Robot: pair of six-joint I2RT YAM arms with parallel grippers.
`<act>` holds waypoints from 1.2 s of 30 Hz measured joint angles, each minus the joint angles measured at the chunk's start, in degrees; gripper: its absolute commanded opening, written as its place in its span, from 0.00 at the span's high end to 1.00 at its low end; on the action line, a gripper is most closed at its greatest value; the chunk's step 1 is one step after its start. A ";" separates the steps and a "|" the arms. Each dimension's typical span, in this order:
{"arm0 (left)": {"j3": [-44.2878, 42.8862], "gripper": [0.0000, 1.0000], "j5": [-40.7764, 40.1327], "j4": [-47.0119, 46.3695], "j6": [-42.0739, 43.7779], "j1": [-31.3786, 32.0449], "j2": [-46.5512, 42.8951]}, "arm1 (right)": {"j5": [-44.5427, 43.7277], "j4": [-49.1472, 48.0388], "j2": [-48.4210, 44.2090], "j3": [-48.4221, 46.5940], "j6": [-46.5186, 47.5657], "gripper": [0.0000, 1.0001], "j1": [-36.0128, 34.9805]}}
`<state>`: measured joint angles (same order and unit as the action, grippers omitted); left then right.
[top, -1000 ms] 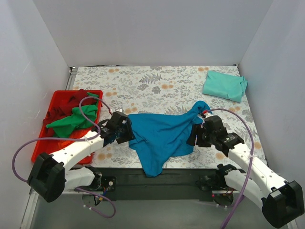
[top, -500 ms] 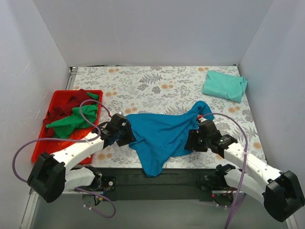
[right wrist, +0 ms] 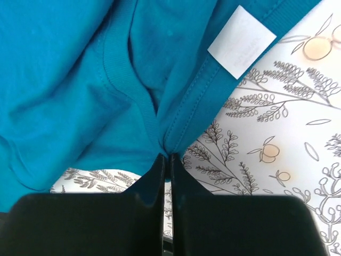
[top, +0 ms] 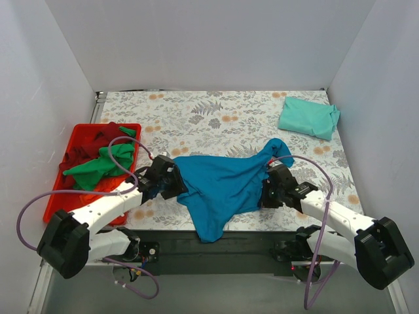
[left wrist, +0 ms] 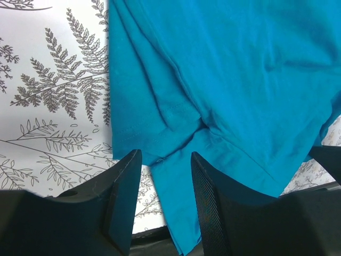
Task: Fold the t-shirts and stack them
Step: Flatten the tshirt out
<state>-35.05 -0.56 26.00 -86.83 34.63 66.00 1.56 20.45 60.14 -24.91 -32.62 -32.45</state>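
A deep blue t-shirt (top: 222, 186) lies crumpled at the near middle of the table, its lower end hanging over the front edge. My right gripper (top: 267, 193) is at its right side; in the right wrist view it (right wrist: 168, 158) is shut on the ribbed collar of the blue t-shirt (right wrist: 80, 96), close to the white label (right wrist: 241, 41). My left gripper (top: 175, 188) is at the shirt's left edge. In the left wrist view its fingers (left wrist: 125, 202) stand apart over a sleeve hem of the blue t-shirt (left wrist: 224, 80), gripping nothing. A folded mint green t-shirt (top: 308, 118) lies at the far right.
A red tray (top: 55, 196) at the left holds a bright green t-shirt (top: 101, 165) and a dark red one (top: 98, 137). White walls enclose the table on three sides. A black strip (top: 222, 239) runs along the near edge between the arm bases.
My right gripper has dropped and shifted slightly left onto the shirt's collar and closed on it. The left gripper has barely moved.
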 measured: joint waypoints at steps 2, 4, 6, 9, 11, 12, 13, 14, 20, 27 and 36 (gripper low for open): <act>0.00 0.59 -0.04 -0.61 -0.26 0.11 0.50 | -1.31 0.74 0.09 -0.70 0.09 0.99 -0.02; -0.04 0.59 -0.52 -0.92 -0.61 0.66 1.27 | -3.02 2.19 -0.26 -1.75 0.35 0.99 -0.11; -0.26 0.59 -1.90 -0.87 -1.20 2.34 2.71 | -5.09 3.91 -1.53 -2.99 0.72 0.99 -0.09; -1.05 0.59 -3.26 -0.81 -2.12 4.81 4.92 | -7.58 6.14 -4.04 -4.87 1.29 0.99 0.44; -2.01 0.59 -3.85 -0.83 -2.60 5.86 6.43 | -8.85 6.93 -5.64 -5.68 1.46 0.99 1.05; -2.60 0.60 -4.31 -0.83 -2.80 6.05 7.23 | -9.20 7.08 -6.23 -5.77 1.51 0.99 1.31; -3.26 0.60 -4.72 -0.96 -2.97 6.16 8.17 | -9.44 7.34 -6.58 -5.77 1.53 0.99 1.46; -3.80 0.60 -5.09 -1.18 -3.04 6.25 9.11 | -9.62 7.82 -6.75 -5.77 1.53 0.99 1.68; -5.09 0.66 -7.50 -1.46 -3.61 6.78 13.46 | -10.01 9.70 -6.86 -5.77 1.53 0.99 1.99; -5.62 0.71 -9.20 -2.16 -3.96 7.50 15.89 | -10.03 9.88 -7.56 -5.77 1.55 0.99 2.08; -7.74 0.77 -10.51 -2.75 -3.85 8.26 17.84 | -10.01 9.90 -8.44 -5.66 1.55 0.99 2.12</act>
<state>-42.78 -11.07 23.24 -90.67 42.89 83.83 -8.45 30.35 51.70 -30.57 -31.07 -30.33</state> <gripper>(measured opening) 0.258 0.030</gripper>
